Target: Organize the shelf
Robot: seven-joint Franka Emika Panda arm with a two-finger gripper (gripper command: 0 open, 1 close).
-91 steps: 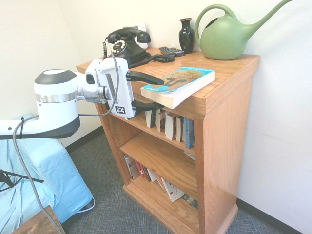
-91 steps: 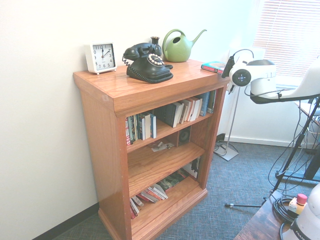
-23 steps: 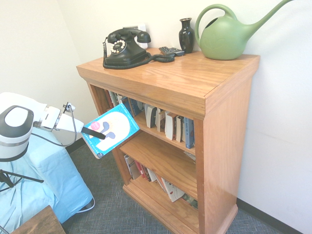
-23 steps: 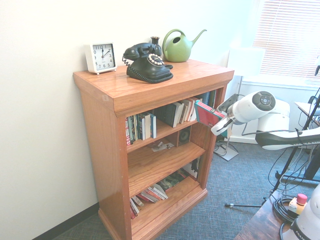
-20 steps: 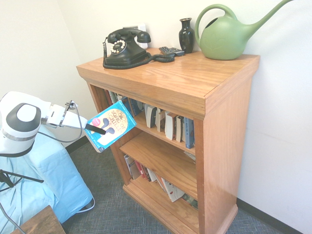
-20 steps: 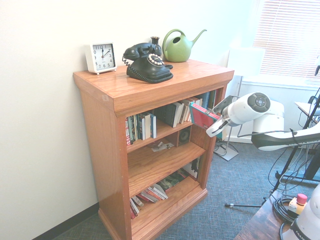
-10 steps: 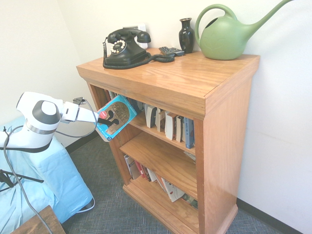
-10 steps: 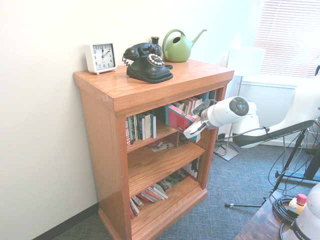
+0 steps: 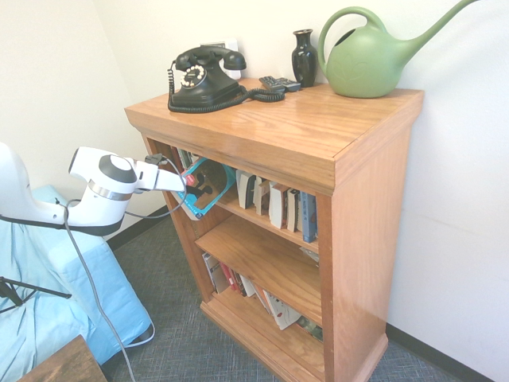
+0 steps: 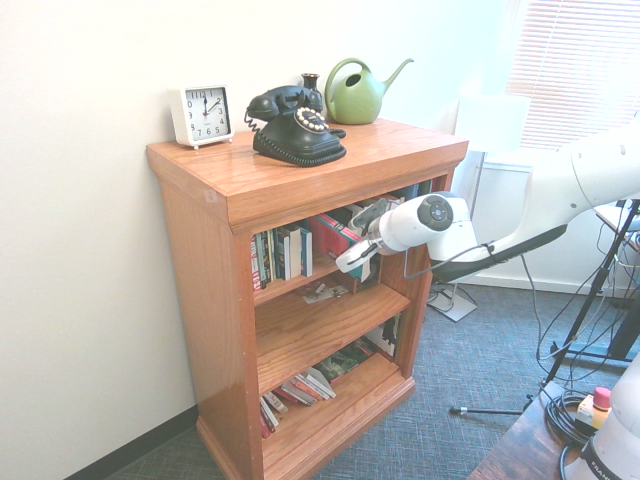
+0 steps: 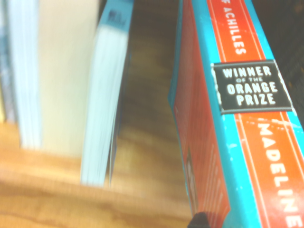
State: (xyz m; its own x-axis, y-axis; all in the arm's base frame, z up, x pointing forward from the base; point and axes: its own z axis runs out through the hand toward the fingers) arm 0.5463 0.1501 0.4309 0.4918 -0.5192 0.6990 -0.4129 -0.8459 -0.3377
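Book carried from open air into the shelf's top tier.

The hand (image 9: 193,185), clamped shut on the turquoise-and-orange book (image 9: 208,185), had swung it in among the paperbacks (image 9: 274,203). The shelf (image 9: 350,207) stood against the wall, with the telephone (image 9: 203,76) at 12 o'clock above the hand.

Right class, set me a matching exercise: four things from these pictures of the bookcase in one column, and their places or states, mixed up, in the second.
Things:
1. phone
2. watering can
3. clock
4. book with the blue edge

Places or states:
A. held in the hand, at the top tier
B. on top, nearest the wall corner, beside a dark vase
C. on top, white, square
D. on top, black, with a coiled cord

Pairs: 1-D, 2-B, 3-C, 4-A
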